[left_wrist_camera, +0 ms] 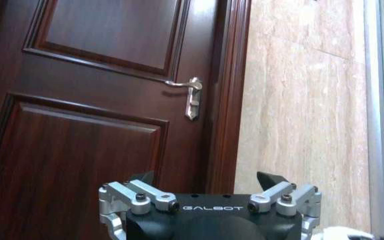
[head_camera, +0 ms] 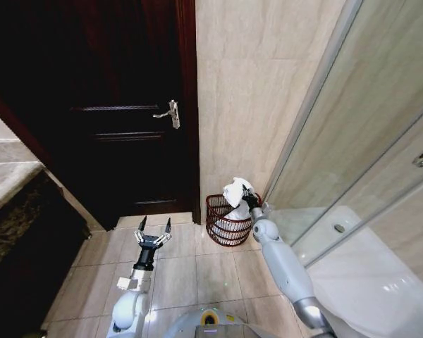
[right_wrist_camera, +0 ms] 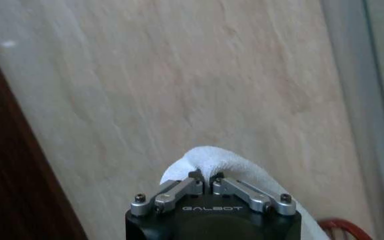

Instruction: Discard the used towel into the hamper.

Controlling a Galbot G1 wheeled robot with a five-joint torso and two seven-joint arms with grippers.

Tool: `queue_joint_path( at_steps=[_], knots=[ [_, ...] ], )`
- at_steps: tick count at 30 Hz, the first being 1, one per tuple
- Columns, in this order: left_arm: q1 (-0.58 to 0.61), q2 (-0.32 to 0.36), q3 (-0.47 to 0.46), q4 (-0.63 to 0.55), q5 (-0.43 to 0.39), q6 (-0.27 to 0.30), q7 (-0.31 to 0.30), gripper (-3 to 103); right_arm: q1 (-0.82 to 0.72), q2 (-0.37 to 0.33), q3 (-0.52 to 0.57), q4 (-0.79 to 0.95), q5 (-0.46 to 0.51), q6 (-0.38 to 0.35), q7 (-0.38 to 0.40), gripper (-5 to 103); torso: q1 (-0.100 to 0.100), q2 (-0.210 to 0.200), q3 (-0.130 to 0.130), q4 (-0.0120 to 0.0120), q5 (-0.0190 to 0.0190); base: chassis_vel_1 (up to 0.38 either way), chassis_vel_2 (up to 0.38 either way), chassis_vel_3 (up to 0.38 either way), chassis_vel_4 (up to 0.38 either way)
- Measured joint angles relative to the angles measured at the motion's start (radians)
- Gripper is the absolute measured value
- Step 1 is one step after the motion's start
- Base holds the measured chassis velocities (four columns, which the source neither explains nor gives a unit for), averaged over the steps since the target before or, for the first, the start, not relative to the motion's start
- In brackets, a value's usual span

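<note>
Right gripper (head_camera: 247, 198) pinches the white towel (head_camera: 236, 191) bunched upright over the hamper (head_camera: 224, 224). Left gripper (head_camera: 154, 229) hangs spread, facing the door handle (left_wrist_camera: 190, 96).

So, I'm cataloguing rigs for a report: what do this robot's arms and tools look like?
Both arms have smooth pale grey-white rounded shells. The left tool has a black body, silver metal linkages with bolts, and dark pointed fingers. The right tool matches it, and both bodies bear "GALBOT" in pale letters.
</note>
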Motion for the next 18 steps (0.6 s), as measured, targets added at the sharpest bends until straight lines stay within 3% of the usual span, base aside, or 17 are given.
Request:
queue_joint_path(
  at_steps=[4, 18],
  knots=[
    [-0.001, -0.001, 0.004, 0.004, -0.002, -0.008, 0.001, 100, 0.025, 0.006, 0.027, -0.044, -0.003, -0.006, 0.012, 3, -0.010, -0.021, -0.011, 0.0001, 0.0000, 0.000, 0.000, 0.000, 0.000],
    [0.011, -0.026, -0.005, -0.033, 0.013, 0.001, -0.014, 100, 0.020, -0.011, 0.021, -0.044, -0.003, -0.007, -0.001, 3, -0.011, -0.022, -0.011, 0.0002, 0.0001, 0.000, 0.000, 0.000, 0.000]
  ],
)
